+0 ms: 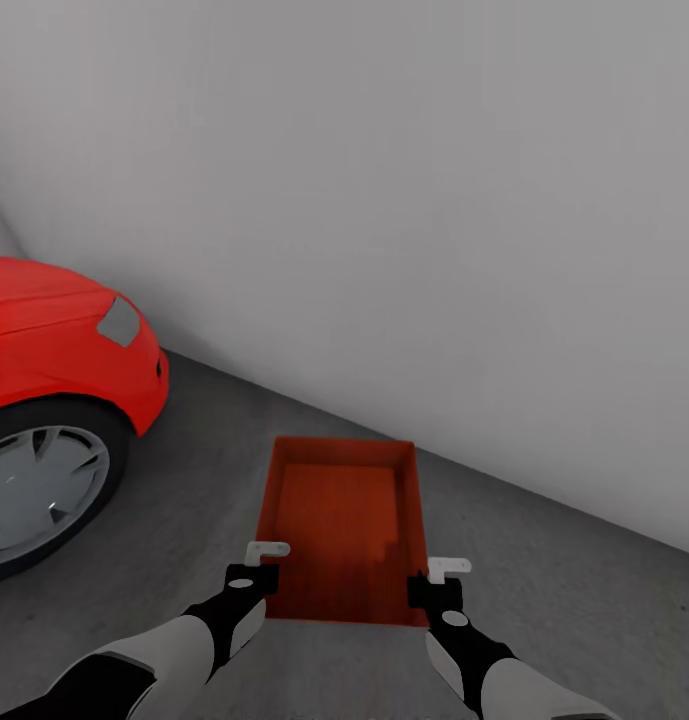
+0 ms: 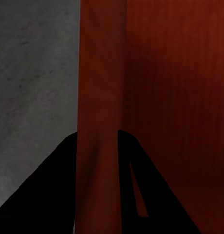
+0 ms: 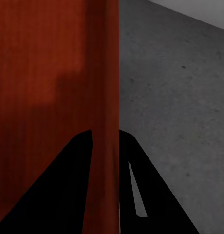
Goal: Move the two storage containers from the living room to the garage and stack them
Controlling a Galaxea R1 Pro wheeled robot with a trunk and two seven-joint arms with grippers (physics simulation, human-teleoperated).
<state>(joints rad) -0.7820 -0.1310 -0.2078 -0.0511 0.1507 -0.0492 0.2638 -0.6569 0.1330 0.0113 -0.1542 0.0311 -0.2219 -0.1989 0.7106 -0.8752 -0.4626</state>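
Both hands' fingers pinch the side walls of the open red-orange box (image 1: 344, 530), left (image 1: 267, 558) and right (image 1: 447, 573), above the grey concrete floor (image 1: 584, 580) beside the red car (image 1: 64, 340).

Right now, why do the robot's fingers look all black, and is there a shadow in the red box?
In both wrist views the fingers are unlit silhouettes pinching the storage container walls. The right wrist view shows a stepped dark shadow on its floor; the head view shows it faintly too. Nothing glares; the wall is evenly grey.
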